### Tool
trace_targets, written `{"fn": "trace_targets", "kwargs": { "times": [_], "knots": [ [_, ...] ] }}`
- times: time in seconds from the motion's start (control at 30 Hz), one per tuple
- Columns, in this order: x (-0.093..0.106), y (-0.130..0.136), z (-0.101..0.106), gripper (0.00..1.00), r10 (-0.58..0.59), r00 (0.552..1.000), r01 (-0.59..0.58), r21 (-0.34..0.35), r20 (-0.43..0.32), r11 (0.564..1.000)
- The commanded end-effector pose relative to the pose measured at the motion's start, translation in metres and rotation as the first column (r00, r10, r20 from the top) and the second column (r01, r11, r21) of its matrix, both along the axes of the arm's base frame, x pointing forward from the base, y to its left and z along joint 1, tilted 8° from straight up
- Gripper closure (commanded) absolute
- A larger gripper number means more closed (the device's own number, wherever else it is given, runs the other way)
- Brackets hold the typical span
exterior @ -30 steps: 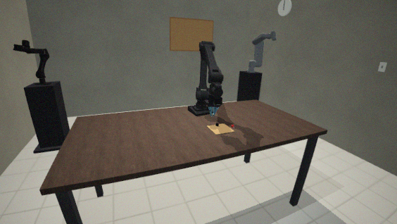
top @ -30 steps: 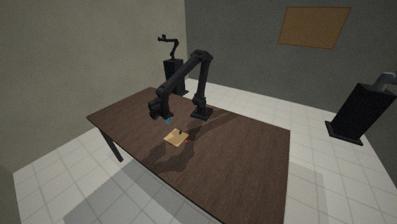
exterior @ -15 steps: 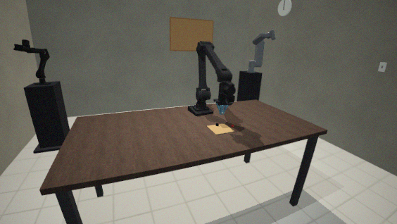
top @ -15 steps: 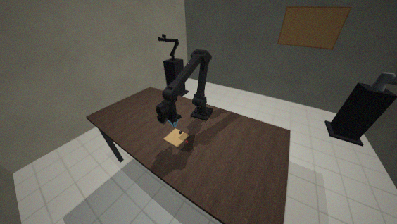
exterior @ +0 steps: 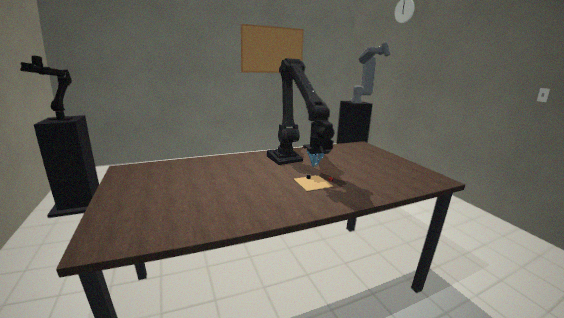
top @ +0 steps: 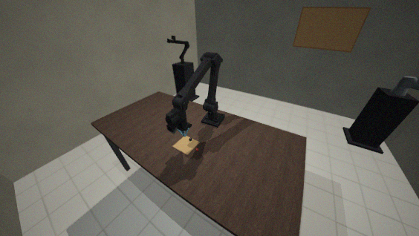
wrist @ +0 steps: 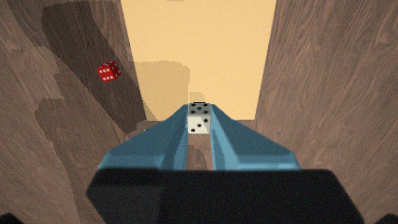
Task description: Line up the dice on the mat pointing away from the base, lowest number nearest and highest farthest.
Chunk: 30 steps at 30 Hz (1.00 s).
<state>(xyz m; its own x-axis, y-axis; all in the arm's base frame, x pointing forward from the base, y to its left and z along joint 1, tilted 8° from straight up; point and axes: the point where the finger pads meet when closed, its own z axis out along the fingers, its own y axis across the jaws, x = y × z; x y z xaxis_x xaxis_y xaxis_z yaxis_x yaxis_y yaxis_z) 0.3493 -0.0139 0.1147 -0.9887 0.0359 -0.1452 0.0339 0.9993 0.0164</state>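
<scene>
The gripper (wrist: 199,120), its blue fingers drawn nearly together, pinches a white die (wrist: 199,119) above the desk (top: 241,174), over the mat's (wrist: 210,55) far edge. The tan mat lies towards the middle of the desk, nearer the far edge where the arm's base (top: 220,119) stands. A black die (top: 190,139) sits on the mat; a red die (wrist: 108,71) rests on the wood just beside it.

No readable text or labels anywhere; only pips on white die (wrist: 199,119), red die (wrist: 108,71).
</scene>
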Motion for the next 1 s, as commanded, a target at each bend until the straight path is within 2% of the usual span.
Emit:
{"fn": "trace_targets", "kwargs": {
  "times": [0.0, 0.5, 0.6, 0.63, 0.73, 0.97],
  "knots": [
    [0.005, 0.001, -0.011, 0.89, -0.005, 1.000, 0.005, 0.000, 0.004, 1.000],
    [0.013, 0.003, -0.070, 0.89, -0.001, 1.000, 0.001, 0.000, 0.003, 1.000],
    [0.013, 0.003, -0.072, 0.89, -0.002, 1.000, 0.002, 0.000, 0.003, 1.000],
    [0.027, 0.002, -0.060, 0.89, -0.002, 0.999, 0.002, -0.002, 0.044, 1.000],
    [0.017, 0.003, -0.074, 0.89, -0.002, 1.000, 0.002, -0.001, 0.011, 1.000],
    [0.015, 0.003, -0.076, 0.89, -0.002, 1.000, 0.002, 0.000, 0.004, 1.000]
  ]
}}
